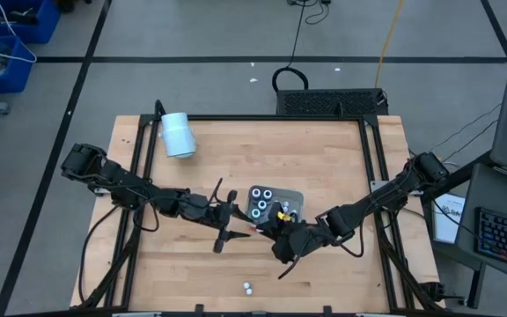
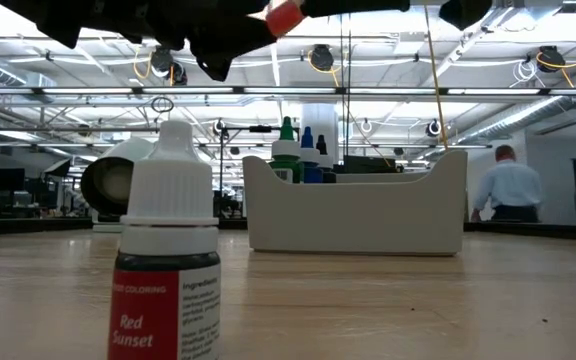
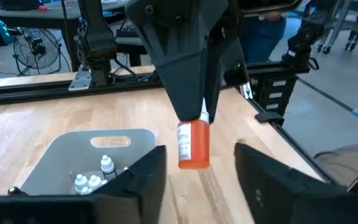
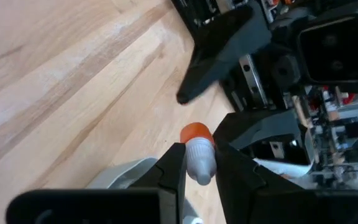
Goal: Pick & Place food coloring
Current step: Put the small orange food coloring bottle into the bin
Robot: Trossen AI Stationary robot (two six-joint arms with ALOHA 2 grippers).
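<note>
Handoff-to-tray step, as I'm reading it: the right gripper (image 4: 199, 153) is pinching an orange food coloring bottle (image 3: 194, 144) by its white cap, body hanging free above the wooden table (image 1: 324, 150), just beside the grey tray (image 3: 73, 140). The left gripper (image 3: 197, 180) is sitting close in front of it with fingers spread, touching nothing.

Doing it well, my judgement: the grip is only on the narrow cap, so the bottle is likely hanging loosely and could swing. The right arm should be moving slowly and keeping the bottle vertical. It should be travelling over the tray wall, not through it, and lowering into a free spot beside the bottles in the tray (image 1: 262, 201) before letting go. The left arm should be backing clear so the two grippers are not bumping.

Materials and shapes:
- Orange bottle: small cylinder, glossy translucent plastic, paper label, ribbed white dropper cap.
- Tray: matte pale plastic, rounded corners, slot handle in the end wall, sides tall enough that only the caps and upper parts of the bottles are showing from table level.
- Stray bottles (image 1: 247, 287) are standing near the table's front edge. One of them, the Red Sunset bottle (image 2: 168, 250), is filling the low view, with a dark red label and a white cap.
- A white cylinder (image 1: 179, 135) is lying on its side well apart at the far left.
- Table: smooth light wood planks.
</note>
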